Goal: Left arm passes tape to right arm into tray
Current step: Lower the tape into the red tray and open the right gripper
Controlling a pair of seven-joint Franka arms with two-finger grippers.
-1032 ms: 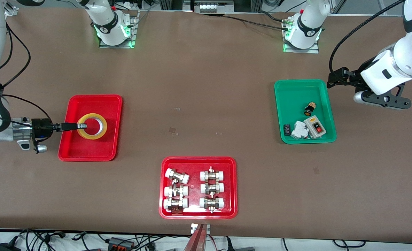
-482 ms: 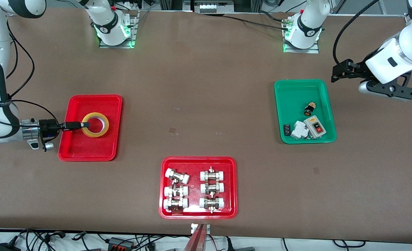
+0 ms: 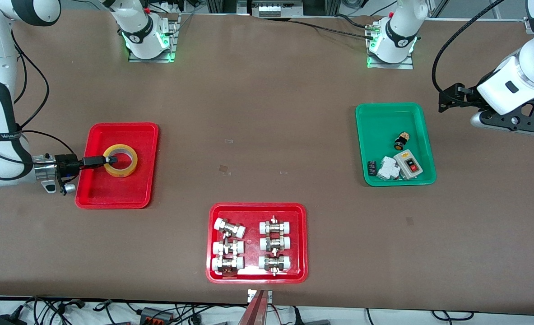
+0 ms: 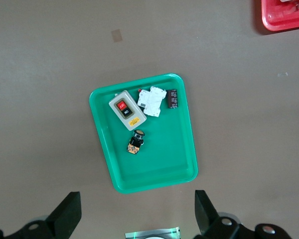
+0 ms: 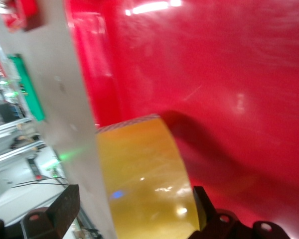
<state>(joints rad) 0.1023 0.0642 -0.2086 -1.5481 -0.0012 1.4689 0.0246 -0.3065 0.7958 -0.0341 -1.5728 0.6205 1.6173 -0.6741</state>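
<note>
Your right hand (image 3: 109,160) is open around the wall of the tape ring, one finger inside the core; in the right wrist view the roll (image 5: 144,174) fills the space between the fingers and hides their tips, so you cannot tell whether it rests on the floor of the tray (image 3: 118,192) or hangs just above it. The tape sits within that tray at the right arm's end of the counter (image 3: 267,135). Your left hand (image 4: 134,219) waits with fingers spread wide and empty, up over the counter beside the green tray (image 3: 384,117), which holds a switch box (image 3: 408,164), a white breaker (image 3: 387,169) and small dark parts. The squarer red tray (image 3: 257,207), nearest the front camera, carries six white-capped fittings.
</note>
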